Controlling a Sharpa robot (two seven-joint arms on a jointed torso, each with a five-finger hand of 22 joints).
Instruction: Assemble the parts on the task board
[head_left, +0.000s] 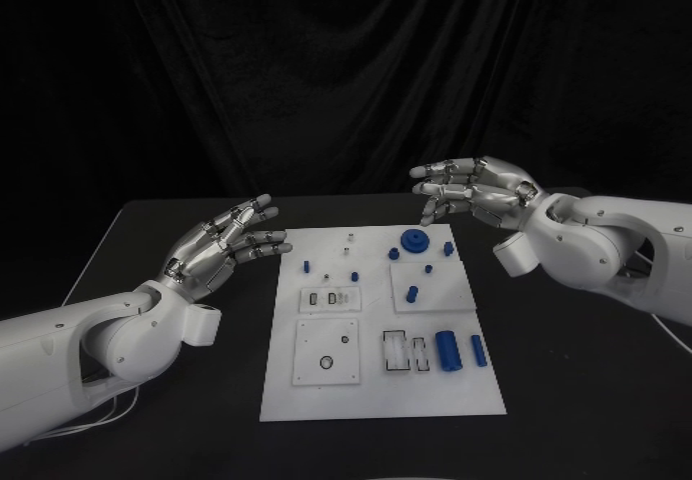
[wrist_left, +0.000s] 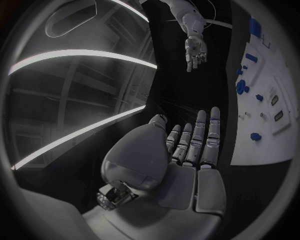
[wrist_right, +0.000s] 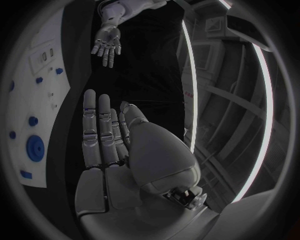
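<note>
**Both hands empty, flanking the board**

Your left hand (head_left: 224, 250) hovers at nine o'clock off the task board (head_left: 378, 400), fingers straight, apart, holding nothing. On the board, two blue cylinders (head_left: 449, 350) lie beside the rectangular slots at its four o'clock; the blue gear (head_left: 415, 239) sits near twelve. Your right hand (head_left: 476, 190) hangs at one o'clock, fingers loosely curved, spread, empty.

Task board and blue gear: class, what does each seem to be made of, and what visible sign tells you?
Task board: probably rigid plastic, matt white; flat surface, crisp rectangular cut-outs, no glare. Metal under paint cannot be excluded.
Blue gear: likely moulded or printed plastic; uniform saturated blue, dull sheen, toothed rim with a centre hole.
</note>
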